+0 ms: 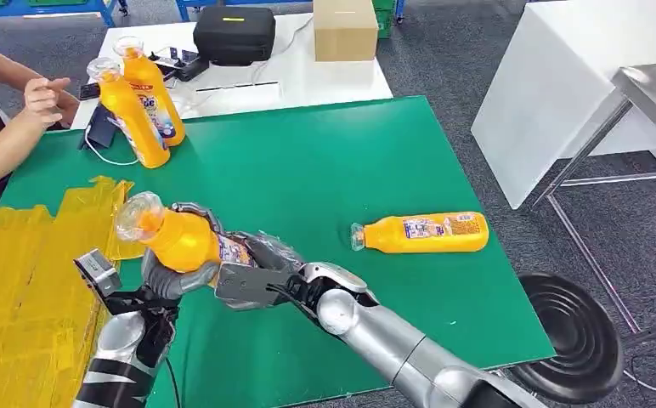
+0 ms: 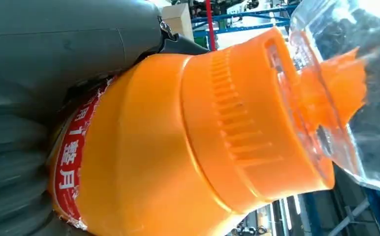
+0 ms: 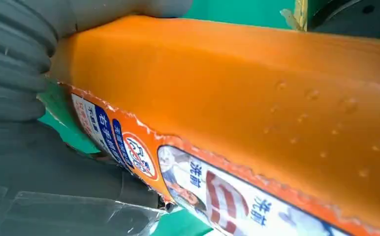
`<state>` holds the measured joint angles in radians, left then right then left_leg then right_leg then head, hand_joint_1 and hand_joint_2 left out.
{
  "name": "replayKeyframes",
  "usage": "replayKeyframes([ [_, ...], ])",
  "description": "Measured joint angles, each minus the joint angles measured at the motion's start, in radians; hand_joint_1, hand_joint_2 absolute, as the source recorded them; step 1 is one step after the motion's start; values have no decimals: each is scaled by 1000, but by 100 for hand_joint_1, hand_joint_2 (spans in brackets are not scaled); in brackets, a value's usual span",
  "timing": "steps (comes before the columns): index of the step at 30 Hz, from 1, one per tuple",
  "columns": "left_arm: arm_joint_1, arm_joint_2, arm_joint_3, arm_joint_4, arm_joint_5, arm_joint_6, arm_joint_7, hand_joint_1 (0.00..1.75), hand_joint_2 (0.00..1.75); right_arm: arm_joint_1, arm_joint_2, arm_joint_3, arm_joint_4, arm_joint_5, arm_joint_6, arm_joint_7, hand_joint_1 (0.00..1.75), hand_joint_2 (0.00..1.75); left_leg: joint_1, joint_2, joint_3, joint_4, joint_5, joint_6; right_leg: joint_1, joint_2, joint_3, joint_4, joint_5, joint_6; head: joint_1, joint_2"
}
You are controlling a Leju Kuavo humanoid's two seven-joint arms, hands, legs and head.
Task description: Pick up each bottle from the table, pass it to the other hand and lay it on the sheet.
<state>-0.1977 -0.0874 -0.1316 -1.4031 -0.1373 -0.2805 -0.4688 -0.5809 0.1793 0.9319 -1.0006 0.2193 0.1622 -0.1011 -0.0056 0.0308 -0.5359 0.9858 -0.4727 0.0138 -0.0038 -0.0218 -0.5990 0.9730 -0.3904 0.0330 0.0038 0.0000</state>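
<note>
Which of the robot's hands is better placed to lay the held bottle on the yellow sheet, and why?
Left. Both the left hand and right hand grip the bottle, but the left is beside the yellow sheet; the right would have to reach across.

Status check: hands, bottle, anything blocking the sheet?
Both hands, left hand and right hand, grip the held bottle mid-handover. Yellow sheet beside it, nothing in the way. One bottle lying on table.
</note>
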Motion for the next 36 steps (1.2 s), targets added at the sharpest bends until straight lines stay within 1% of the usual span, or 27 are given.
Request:
replayKeyframes([
  [2, -5, 0, 2, -2, -22, 31, -1, 175, 175, 1, -3, 0, -1, 24, -37, 0, 0, 175, 0, 0, 0, 0, 0, 0, 0, 0, 0, 0, 0, 0, 0, 0],
  [3, -9, 0, 2, -5, -59, 69, -1, 175, 175, 1, -8, -2, -5, 34, -59, 3, 0, 175, 0, 0, 0, 0, 0, 0, 0, 0, 0, 0, 0, 0, 0, 0],
  [5, -11, 0, 5, -18, -199, 196, 0, 175, 175, 16, -33, -24, -37, 47, -83, 6, 0, 175, 0, 0, 0, 0, 0, 0, 0, 0, 0, 0, 0, 0, 0, 0],
  [7, -12, 1, 24, -33, -281, 277, 1, 175, 175, 39, -63, -61, -85, 60, -80, 6, 0, 175, 0, 0, 0, 0, 0, 0, 0, 0, 0, 0, 0, 0, 0, 0],
  [8, -12, 2, 32, -40, -292, 287, 1, 175, 175, 46, -76, -78, -101, 65, -77, 6, 0, 175, 0, 0, -1, 0, 0, 0, 0, 0, 0, 0, 0, 0, 0, 0],
  [9, -12, 3, 39, -48, -299, 287, 2, 175, 175, 51, -86, -94, -114, 69, -75, 6, 0, 0, 0, -1, 0, 0, 0, 0, 0, 0, 0, 0, 0, 0, 0, 0],
  [11, -12, 3, 46, -56, -313, 297, 2, 175, 175, 59, -97, -110, -137, 75, -74, 6, 0, 0, 0, -1, 0, 0, 0, 0, 0, 0, 0, 0, 0, 0, 0, 0],
  [12, -12, 3, 49, -60, -356, 338, 2, 175, 175, 64, -101, -116, -147, 81, -77, 6, 0, 0, 0, -1, 0, 0, 0, 0, 0, 0, 0, 0, 0, 0, 0, 0],
  [14, -12, 3, 58, -65, -533, 496, 33, 175, 175, 87, -124, -137, -184, 96, -96, 6, 0, 0, 0, -1, 0, 0, 0, 0, 0, -1, 0, 0, 0, 0, 0, 0],
  [15, -11, 6, 67, -66, -662, 598, 64, 175, 175, 100, -144, -155, -213, 100, -100, 7, 0, 175, 0, -1, -1, 0, 0, 0, 0, -1, 0, 0, 0, 0, 0, 0],
  [17, -7, 24, 91, -64, -947, 774, 143, 175, 175, 123, -200, -196, -269, 103, -94, 14, 0, 175, 0, -1, -1, 0, 0, 0, 0, -1, 0, 0, 0, 0, 0, 0],
  [18, -5, 36, 101, -61, -1037, 814, 175, 175, 175, 134, -225, -215, -290, 103, -87, 18, 0, 175, 0, -1, 0, 0, 0, 0, 0, -1, 0, 0, 0, 0, 0, 0],
  [19, -5, 49, 113, -48, -1123, 837, 213, 175, 175, 146, -260, -239, -316, 103, -78, 19, 0, 175, -1, -1, 0, 0, 0, 0, 0, -1, 0, -1, 0, 0, 0, 0],
  [23, -6, 115, 130, 95, -1335, 825, 332, 175, 175, 214, -395, -340, -416, 105, -43, 27, 0, 175, -1, -2, 0, 0, 0, 1, -1, -2, 0, -1, 0, 0, 0, 0],
  [26, -14, 153, 130, 250, -1397, 803, 377, 175, 175, 265, -473, -413, -468, 123, -24, 39, 0, 175, -1, 0, 0, 0, -1, 1, -1, -1, 0, -1, 0, 0, 0, 0],
  [29, -41, 171, 121, 393, -1427, 788, 394, 175, 175, 302, -523, -457, -495, 156, -2, 57, 0, 175, -2, 0, 0, 0, -1, 1, -2, -1, 0, -1, 0, 0, 0, 0],
  [33, -90, 176, 112, 517, -1428, 787, 400, 175, 175, 330, -559, -481, -508, 176, 7, 71, 0, 175, -2, -3, 1, 0, -1, 1, -3, -3, 4, -1, -1, 0, -1, 0],
  [36, -117, 178, 109, 564, -1428, 786, 401, 175, 175, 337, -573, -490, -511, 178, 8, 71, 0, 175, -1, -5, 4, -1, -2, 1, -3, -3, 8, -1, -1, 0, -1, 0],
])
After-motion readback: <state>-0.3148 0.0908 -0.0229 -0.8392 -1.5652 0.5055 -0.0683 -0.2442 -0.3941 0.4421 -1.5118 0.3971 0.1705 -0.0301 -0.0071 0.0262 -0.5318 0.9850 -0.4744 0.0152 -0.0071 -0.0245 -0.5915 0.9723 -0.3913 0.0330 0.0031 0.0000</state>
